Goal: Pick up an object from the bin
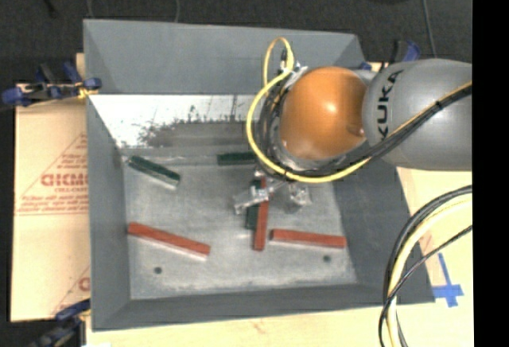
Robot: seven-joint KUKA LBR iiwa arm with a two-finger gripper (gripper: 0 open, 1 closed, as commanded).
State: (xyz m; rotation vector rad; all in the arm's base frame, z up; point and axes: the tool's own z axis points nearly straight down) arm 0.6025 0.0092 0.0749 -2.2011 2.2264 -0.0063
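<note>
The biggest thing here is the arm, reaching in from the right with its orange cap parked over the middle of the bin. The bin's a grey metal box with sloped walls and a flat floor. There's not much in it, just six sticks lying flat, no heap.

The long red stick sits on the left of the floor towards the near wall, at a slant. The short red stick lies on the right, nearly level. Between those two, with a green stick against it, is a red stick pointing towards the back wall. Its far end runs up under the claw and its near end is just beside the short red one's left tip. Another green stick lies by the left wall, and a third green stick is near the back wall, right at the edge of the cap.

As for the step, I'd call this the reach-down stage. The claw is low over the far end of the middle red stick, so that's my guess for the pick. I honestly can't tell how wide the claw is or whether it's got hold of anything, since the cap and cables block too much. That stick looks like it's lying on the floor, not lifted.

The next move probably needs the claw square across the stick's narrow side, then a firm close and a straight lift that doesn't drag the short red neighbour along.
</note>
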